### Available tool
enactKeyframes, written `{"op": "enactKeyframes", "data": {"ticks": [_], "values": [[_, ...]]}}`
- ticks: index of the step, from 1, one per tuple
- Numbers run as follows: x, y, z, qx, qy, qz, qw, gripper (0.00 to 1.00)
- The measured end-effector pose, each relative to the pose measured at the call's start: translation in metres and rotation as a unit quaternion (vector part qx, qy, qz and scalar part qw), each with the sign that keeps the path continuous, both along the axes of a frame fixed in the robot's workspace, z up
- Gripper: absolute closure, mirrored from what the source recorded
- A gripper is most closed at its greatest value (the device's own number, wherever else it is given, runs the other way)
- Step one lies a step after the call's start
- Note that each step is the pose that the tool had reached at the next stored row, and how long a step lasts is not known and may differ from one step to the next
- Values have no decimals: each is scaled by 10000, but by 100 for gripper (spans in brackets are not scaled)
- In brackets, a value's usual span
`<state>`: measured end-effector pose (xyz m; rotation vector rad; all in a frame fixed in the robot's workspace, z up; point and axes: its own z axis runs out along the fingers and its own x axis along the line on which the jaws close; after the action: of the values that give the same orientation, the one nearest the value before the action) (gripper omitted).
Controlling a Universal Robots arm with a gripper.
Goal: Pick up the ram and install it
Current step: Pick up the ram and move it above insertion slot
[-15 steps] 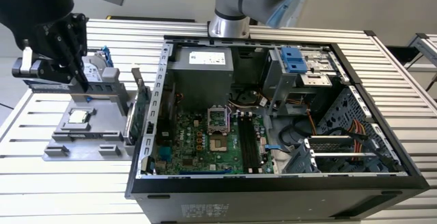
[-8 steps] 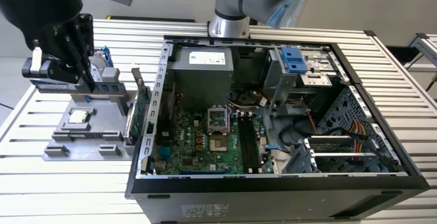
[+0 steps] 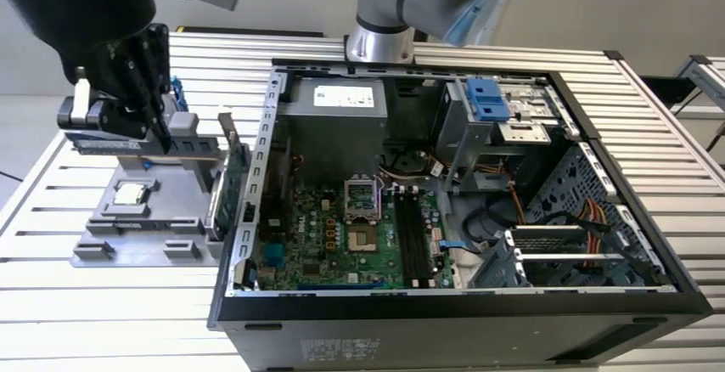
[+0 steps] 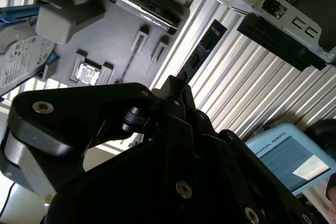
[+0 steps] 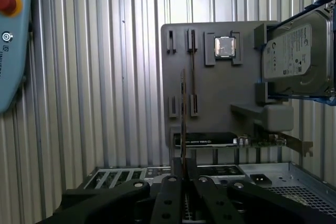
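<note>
Holds the ram [image 5: 182,114] pinched in the gripper [image 5: 182,167], jaws drawn narrow around the middle of the strip. Shows it edge-on in the first wrist view, a thin line running straight out from the fingertips, long axis across the gripper's own. Shows the same ram [image 4: 202,50] in the second wrist view as a dark strip reaching out past the tips, over the ribbed table [image 4: 252,87]. Seems to carry it clear of the tray [image 5: 210,90], a little aside from the bare upright rests [image 5: 192,106]; cannot tell the gap for sure. Has beyond it, on the tray, the processor [image 5: 224,46], the hard drive [image 5: 294,51] and the card [image 5: 207,140].

Hangs, in the exterior view, above the tray, outside the case [image 3: 453,302] on the exterior view's left, wrist high and fingers pointing roughly down. Puts the memory slots [image 3: 408,234] on the motherboard [image 3: 323,245] well apart from the gripper, toward the exterior view's right and past the case wall. Shows those slots as long black bars running near-to-far in that view, seemingly empty. Reads as pick done, install not yet done.
</note>
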<state>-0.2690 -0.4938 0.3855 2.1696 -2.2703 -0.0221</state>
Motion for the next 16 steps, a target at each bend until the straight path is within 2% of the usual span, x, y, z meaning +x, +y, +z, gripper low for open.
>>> {"op": "enactKeyframes", "data": {"ticks": [16], "values": [[230, 0, 0, 0, 0, 0, 10000, 100]]}}
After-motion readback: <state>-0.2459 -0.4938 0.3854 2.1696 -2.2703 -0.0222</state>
